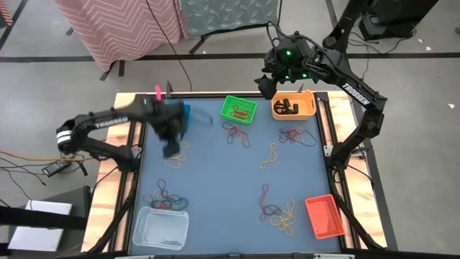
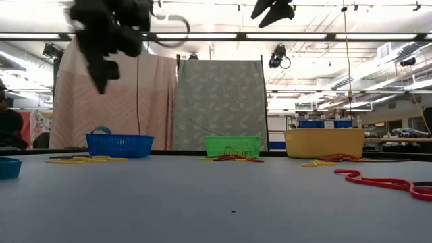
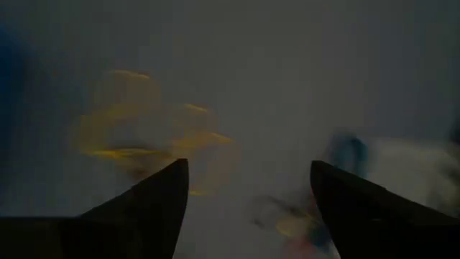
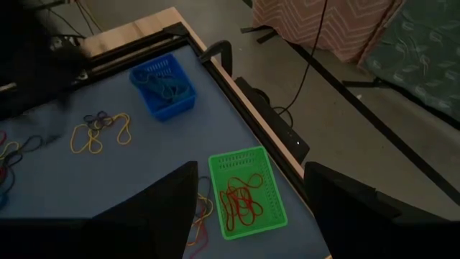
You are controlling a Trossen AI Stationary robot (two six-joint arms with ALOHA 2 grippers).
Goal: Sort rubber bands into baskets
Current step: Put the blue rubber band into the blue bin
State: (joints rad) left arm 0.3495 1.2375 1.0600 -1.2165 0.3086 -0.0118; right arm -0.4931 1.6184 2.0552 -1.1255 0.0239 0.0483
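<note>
Left gripper: the left gripper (image 3: pixel 248 198) hangs above the bench near its left edge, just beside the small blue plastic mesh basket (image 4: pixel 164 86) at the far edge; its jaws stand wide apart with nothing between them, which suits an arm that is clear of a drop-off and ready for another pick.
Yellow bands: a loose cluster of thin yellow rubber bands (image 1: pixel 176 157) lies on the blue-grey bench top (image 1: pixel 215 187) under that gripper, probably its nearest target.
Clear basket: the clear white mesh basket (image 1: pixel 160 227) sits at the near-left corner, with mixed bands (image 1: pixel 165 198) just beyond it.
Green basket: the green mesh basket (image 1: pixel 238 109) stands at the far edge, mid-bench, holding a few reddish bands; more dark and red loops (image 1: pixel 236 134) lie beside it.
Yellow-orange basket: the yellow-orange basket (image 1: pixel 293 106) is near the far-right corner with chunky black parts inside.
Right gripper: the right gripper (image 4: pixel 248 208) waits high above the far edge between the green and yellow-orange baskets, jaws wide and empty.
Red-orange basket: the red-orange basket (image 1: pixel 323 216) sits at the near-right corner, with unsorted bands (image 1: pixel 279 214) close by.
</note>
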